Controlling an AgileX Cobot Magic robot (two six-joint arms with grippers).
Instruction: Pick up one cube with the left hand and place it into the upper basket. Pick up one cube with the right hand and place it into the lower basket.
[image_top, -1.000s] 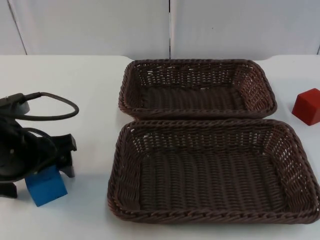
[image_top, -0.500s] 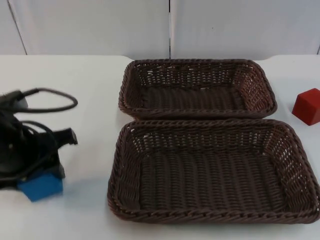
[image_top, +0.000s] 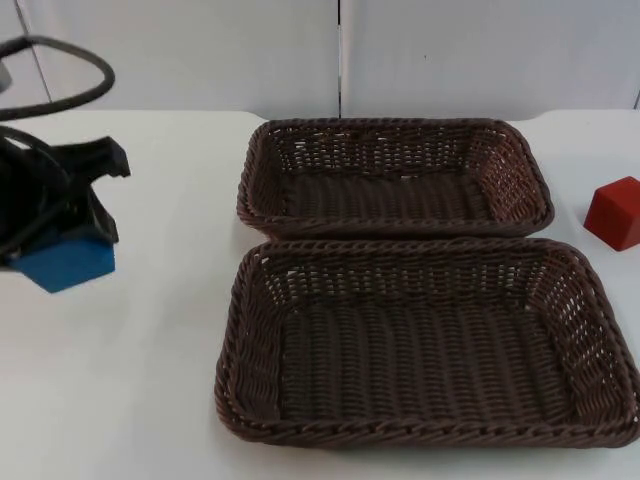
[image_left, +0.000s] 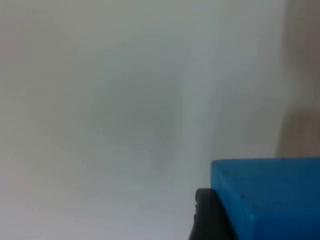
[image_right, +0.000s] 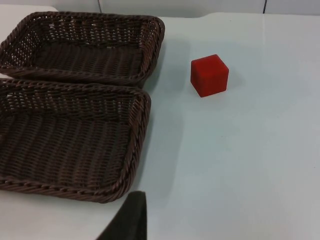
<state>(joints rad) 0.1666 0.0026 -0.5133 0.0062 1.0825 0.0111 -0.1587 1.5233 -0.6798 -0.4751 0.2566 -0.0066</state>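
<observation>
Two brown woven baskets are sitting side by side on the white surface (image_top: 160, 400) you are working over, the upper basket (image_top: 394, 130) at 12 o'clock, next to the grey partition wall (image_top: 200, 50), and the lower basket (image_top: 425, 432) at 6 o'clock, their long rims touching or nearly so. The surface is ending at that wall, which is showing a vertical seam behind the baskets.

Your blue cube (image_top: 66, 264) is looking plain and matte, with sharp edges, and it is hanging off the surface at 9 o'clock from the baskets, well apart from them. The left tool (image_top: 62, 250) is clamping it: the black fingers are closing on the cube's sides, and in the left wrist view you are seeing a fingertip pressed against the cube's face (image_left: 270, 200).

Your red cube (image_top: 614, 212) is resting on the surface at 3 o'clock, near the upper basket's right end. The right arm is waiting, with one black finger of the right tool (image_right: 127, 220) showing above the surface near the lower basket's corner; you cannot tell how far that tool is open.
</observation>
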